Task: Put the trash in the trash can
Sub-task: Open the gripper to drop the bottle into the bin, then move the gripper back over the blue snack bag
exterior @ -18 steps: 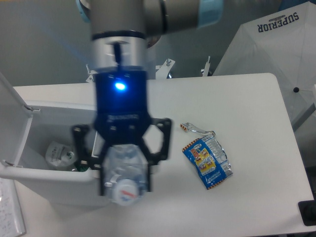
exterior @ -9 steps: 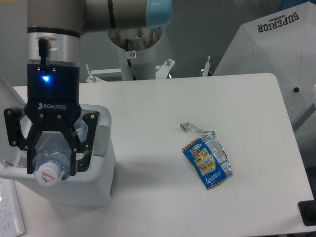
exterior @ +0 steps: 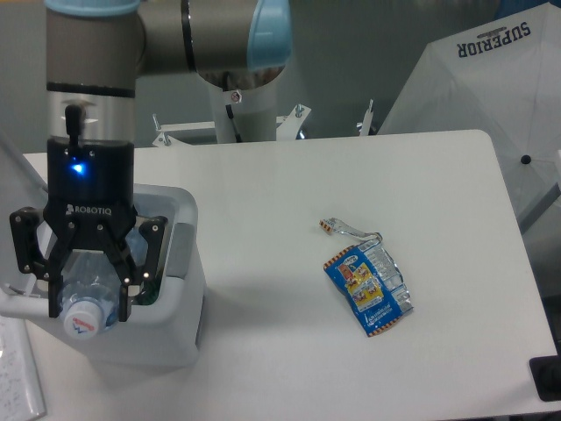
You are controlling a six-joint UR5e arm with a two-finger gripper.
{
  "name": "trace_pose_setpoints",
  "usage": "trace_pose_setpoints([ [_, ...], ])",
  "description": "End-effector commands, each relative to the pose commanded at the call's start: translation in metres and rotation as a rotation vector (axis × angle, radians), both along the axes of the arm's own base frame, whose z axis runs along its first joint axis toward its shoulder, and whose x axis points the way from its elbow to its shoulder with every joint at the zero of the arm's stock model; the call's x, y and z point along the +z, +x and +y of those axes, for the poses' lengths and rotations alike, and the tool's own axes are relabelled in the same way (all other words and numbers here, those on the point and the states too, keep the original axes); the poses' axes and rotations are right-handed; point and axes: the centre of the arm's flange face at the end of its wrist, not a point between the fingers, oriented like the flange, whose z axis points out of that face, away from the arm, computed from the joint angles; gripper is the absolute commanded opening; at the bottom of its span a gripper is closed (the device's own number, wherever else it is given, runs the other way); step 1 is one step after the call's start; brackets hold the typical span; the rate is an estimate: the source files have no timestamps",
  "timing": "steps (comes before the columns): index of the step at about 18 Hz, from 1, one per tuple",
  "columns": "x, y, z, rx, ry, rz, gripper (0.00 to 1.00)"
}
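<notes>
Pincer (exterior: 85,296) pinching crushed bottle (exterior: 85,294) over open bin (exterior: 180,289); wrapper (exterior: 370,288) on table (exterior: 280,184)

Bright even light, soft shadows

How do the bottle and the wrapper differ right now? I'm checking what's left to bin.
The bottle is clear plastic; the wrapper is blue with yellow print. The bottle is held in the gripper over the open bin; the wrapper lies loose on the table, well right of the bin. Both look crumpled.

Clear bottle (exterior: 88,294) (white cap), white bin (exterior: 180,289), blue-yellow wrapper (exterior: 370,288), white table (exterior: 351,175)
</notes>
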Motion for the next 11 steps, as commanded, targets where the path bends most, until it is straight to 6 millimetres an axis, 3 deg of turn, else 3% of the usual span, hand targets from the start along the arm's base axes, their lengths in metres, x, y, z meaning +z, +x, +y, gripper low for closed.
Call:
trace_pose_setpoints([
  [2, -0.003, 0.001, -0.002, -0.006, -0.007, 0.003, 1.0],
  [8, 0.008, -0.003, -0.01, 0.013, 0.009, 0.002, 1.0],
  [9, 0.013, -0.014, -0.017, 0.038, 0.015, 0.001, 1.0],
  [11, 0.015, -0.057, -0.043, 0.127, 0.024, -0.021, 1.0],
])
